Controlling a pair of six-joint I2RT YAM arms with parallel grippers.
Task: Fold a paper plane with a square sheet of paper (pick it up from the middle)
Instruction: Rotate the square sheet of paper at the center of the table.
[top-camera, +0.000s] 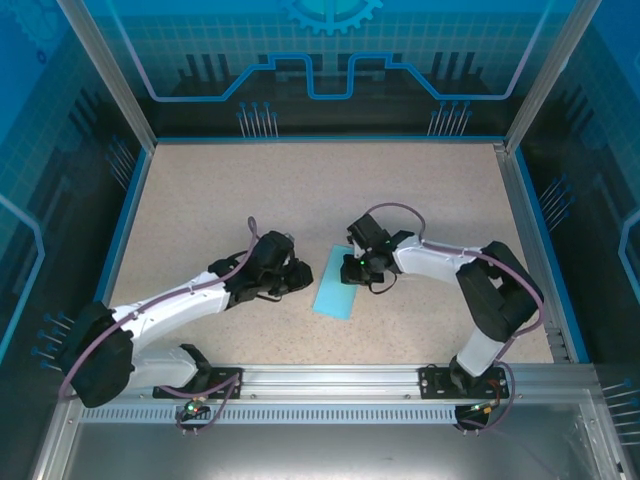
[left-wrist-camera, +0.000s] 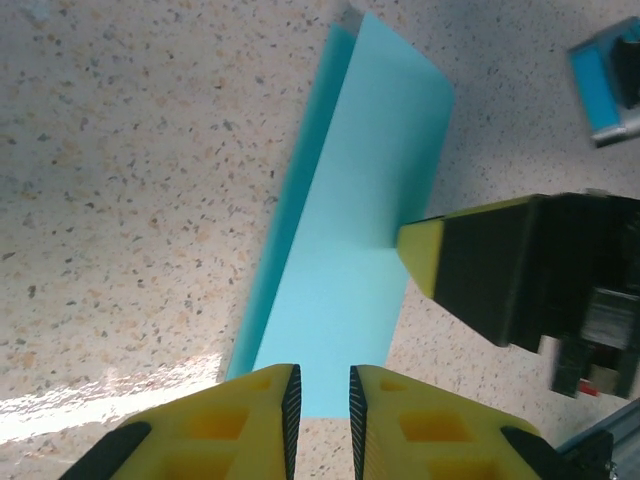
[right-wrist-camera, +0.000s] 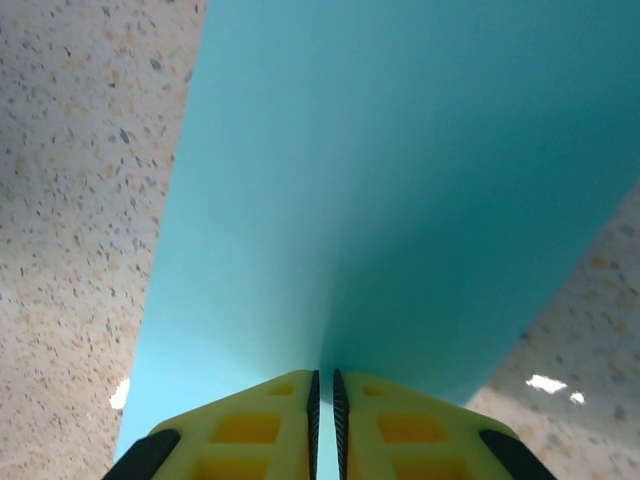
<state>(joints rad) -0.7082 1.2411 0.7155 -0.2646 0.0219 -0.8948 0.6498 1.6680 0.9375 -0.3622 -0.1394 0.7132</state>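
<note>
On the speckled beige table (top-camera: 220, 200) the square sheet of paper (top-camera: 334, 288) lies near the middle, and the rest stands around it. The aluminium rail (top-camera: 330, 378) carrying the 2 arm bases runs along the sheet's near side. A blue border (top-camera: 320, 139) edges the table well beyond the sheet, with clear walls (top-camera: 330, 60) printed in blue lines rising past that.

The left gripper (top-camera: 303, 275) sits just left of the sheet, raised over the table. Its 2 yellow fingers are slightly apart, with a narrow slot between the black pads, and the sheet's near end shows behind that slot. The right gripper (top-camera: 352, 268) sits at the sheet's right edge, its fingers slightly apart on the paper, which curves up from the table into them. From the left wrist, 1 yellow fingertip (left-wrist-camera: 422, 250) of the right gripper meets that edge about halfway along.

The sheet is plain light cyan and reads as a narrow strip, with a darker band along its left side and a smooth surface that rises toward the right
</note>
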